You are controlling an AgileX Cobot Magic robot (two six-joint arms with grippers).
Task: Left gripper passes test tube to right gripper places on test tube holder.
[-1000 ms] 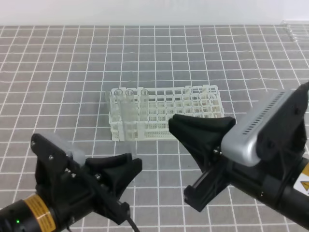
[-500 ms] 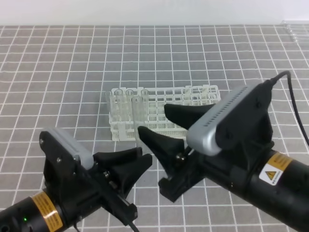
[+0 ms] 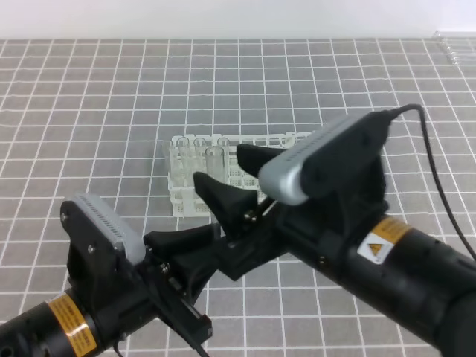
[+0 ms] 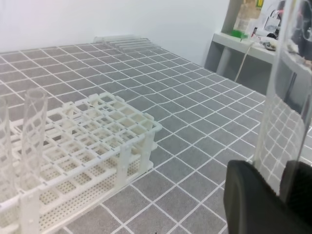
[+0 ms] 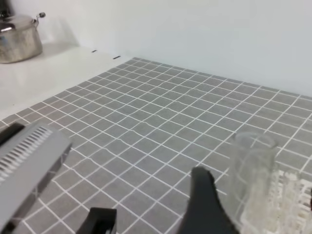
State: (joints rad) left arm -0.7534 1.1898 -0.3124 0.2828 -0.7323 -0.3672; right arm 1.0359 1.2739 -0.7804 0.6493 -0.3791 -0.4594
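My left gripper [image 3: 197, 249] sits low at the front left, shut on the test tube [image 3: 216, 158], which stands upright in front of the rack. The left wrist view shows this clear test tube [image 4: 282, 97] rising between the black jaws of the left gripper [image 4: 280, 195]. My right gripper [image 3: 219, 166] reaches in from the right with its jaws wide open, one on each side of the tube's upper part. One of its fingers [image 5: 204, 204] stands just left of the test tube [image 5: 253, 180], apart from it. The white test tube holder [image 3: 178, 202] lies behind, partly hidden by the right arm.
Other clear tubes [image 3: 182, 149] stand in the holder's left end, also seen as tubes [image 4: 34, 122] in the holder [image 4: 97, 131]. More tubes [image 3: 454, 44] lie at the far right table edge. A metal kettle [image 5: 19, 36] stands on a white counter beyond the mat.
The right gripper has opened wide and swung left until its jaws flank the tube. The left gripper has carried the tube slightly right and up.
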